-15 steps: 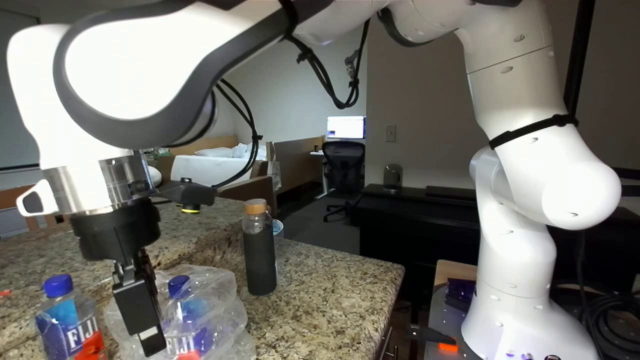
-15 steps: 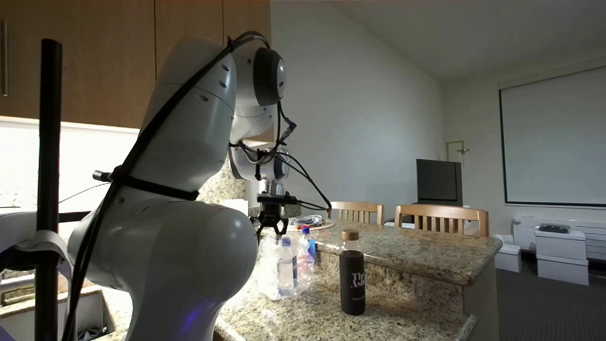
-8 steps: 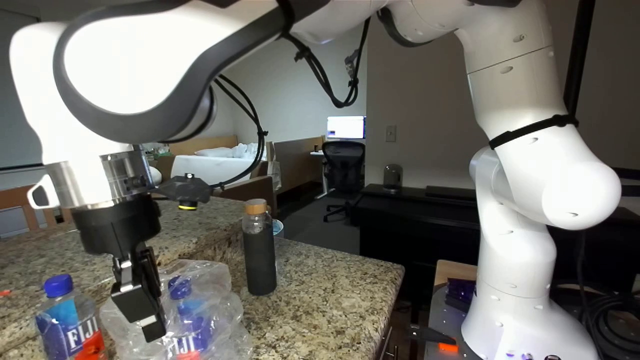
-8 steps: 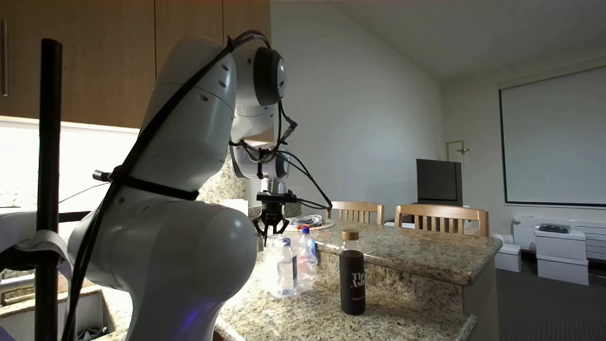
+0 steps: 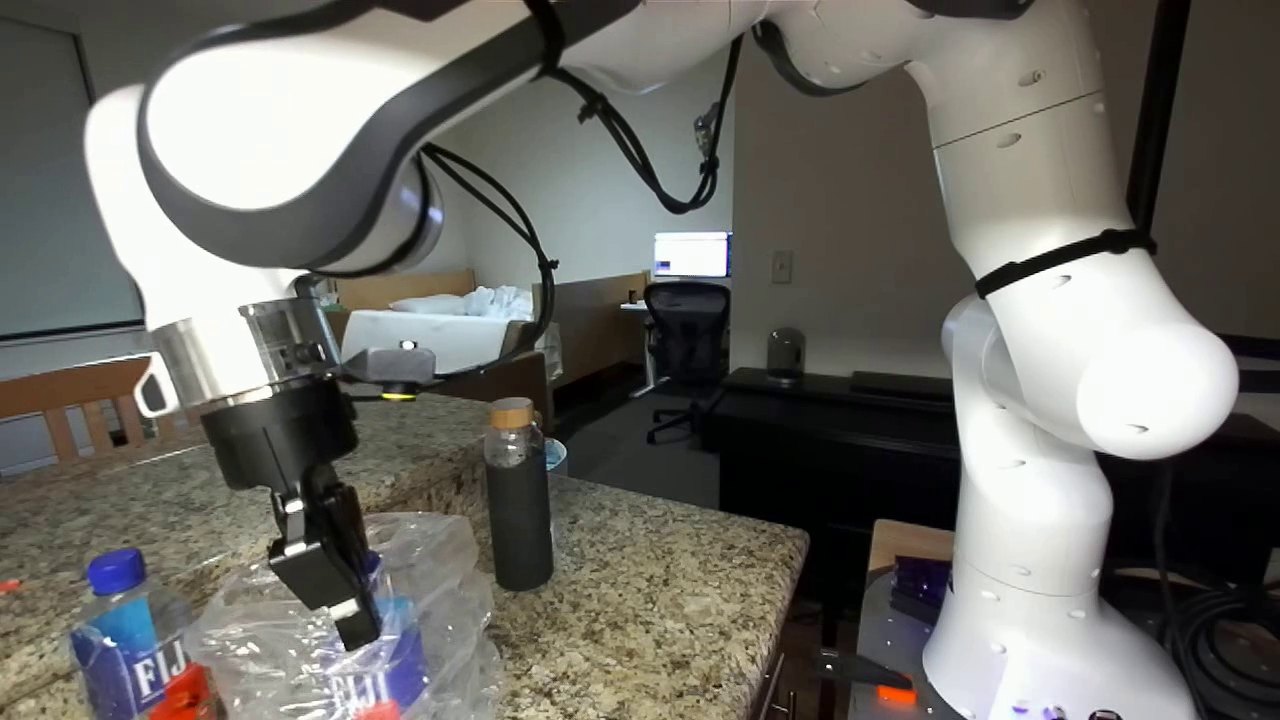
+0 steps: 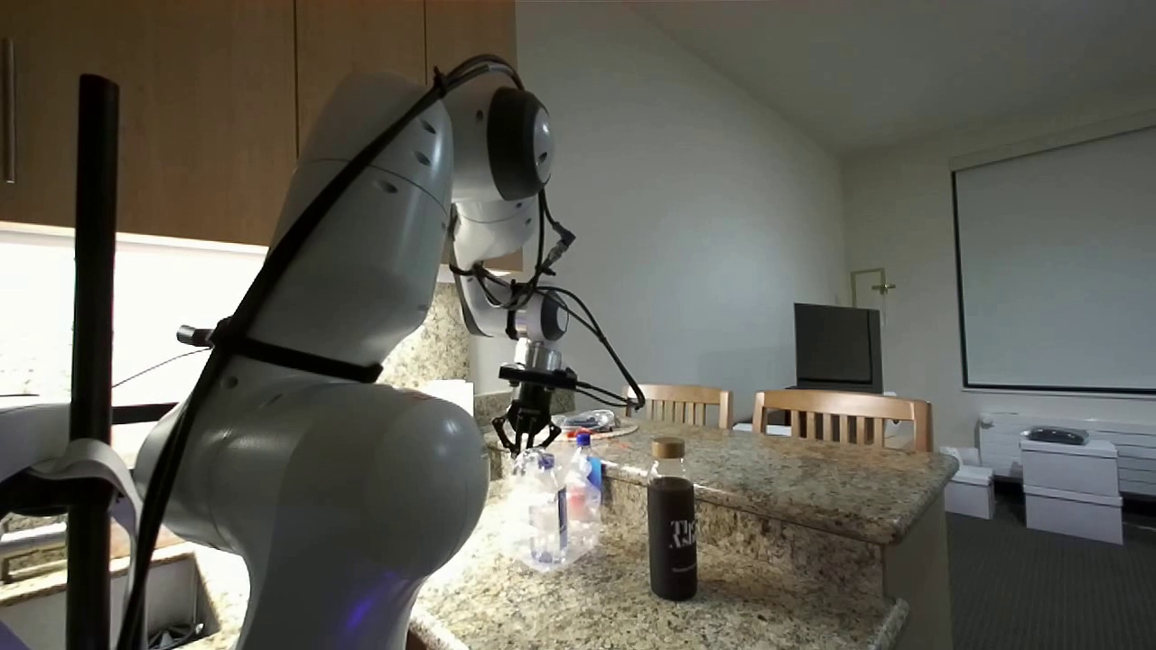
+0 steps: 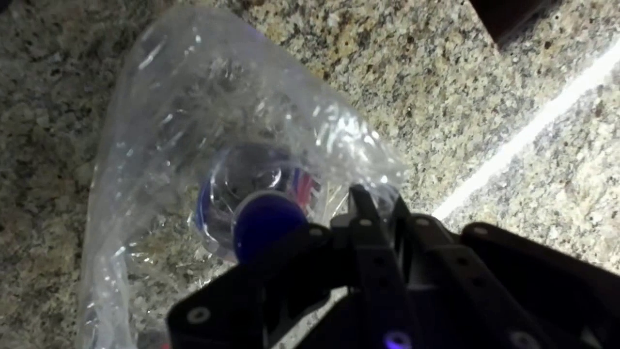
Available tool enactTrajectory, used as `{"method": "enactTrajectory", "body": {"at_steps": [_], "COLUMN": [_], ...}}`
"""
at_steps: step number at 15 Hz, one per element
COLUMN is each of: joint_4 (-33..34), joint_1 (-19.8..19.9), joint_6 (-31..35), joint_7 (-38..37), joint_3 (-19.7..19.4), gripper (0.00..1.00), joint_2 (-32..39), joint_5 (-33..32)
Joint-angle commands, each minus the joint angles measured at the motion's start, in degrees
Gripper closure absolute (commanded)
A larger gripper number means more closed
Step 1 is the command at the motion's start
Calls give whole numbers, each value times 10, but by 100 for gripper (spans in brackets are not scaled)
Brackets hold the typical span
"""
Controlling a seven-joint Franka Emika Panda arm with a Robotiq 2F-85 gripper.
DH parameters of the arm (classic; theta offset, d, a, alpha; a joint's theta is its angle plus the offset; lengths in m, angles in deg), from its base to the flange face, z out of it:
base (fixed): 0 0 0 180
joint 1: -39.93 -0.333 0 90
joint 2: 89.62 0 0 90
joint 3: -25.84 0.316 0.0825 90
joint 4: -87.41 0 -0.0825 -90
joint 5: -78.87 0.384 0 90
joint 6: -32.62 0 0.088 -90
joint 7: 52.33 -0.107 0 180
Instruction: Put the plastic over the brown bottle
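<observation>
The black two-fingered hand pinches one edge of the clear, crinkled plastic bag. This bag surrounds a transparent, blue-capped water bottle, so a slanted lift may tip it. Only the wrist view shows the pinch clearly. Farther, the dark brown, tan-capped cylindrical bottle stands uncovered.

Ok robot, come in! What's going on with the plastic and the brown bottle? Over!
Jaws closed on plastic. Brown bottle upright, uncovered. Blue-capped water bottle in among the plastic, might snag. Over.
</observation>
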Motion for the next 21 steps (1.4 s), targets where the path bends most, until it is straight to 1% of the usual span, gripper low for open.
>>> {"method": "enactTrajectory", "body": {"at_steps": [1,2,8,14,17,21], "joint_4": [1,2,7,21,32,45], "joint_1": [24,29,53,66,65,59], "joint_6": [-31,-34,-59,-73,-72,-70], "joint_7": [8,9,18,10,2,-13], "joint_3": [-3,-6,-18,-33,-39,-41], "gripper": [89,91,90,90,91,91], "joint_2": [-20,-24,-50,-76,-92,-117], "joint_5": [44,54,107,145,151,142]}}
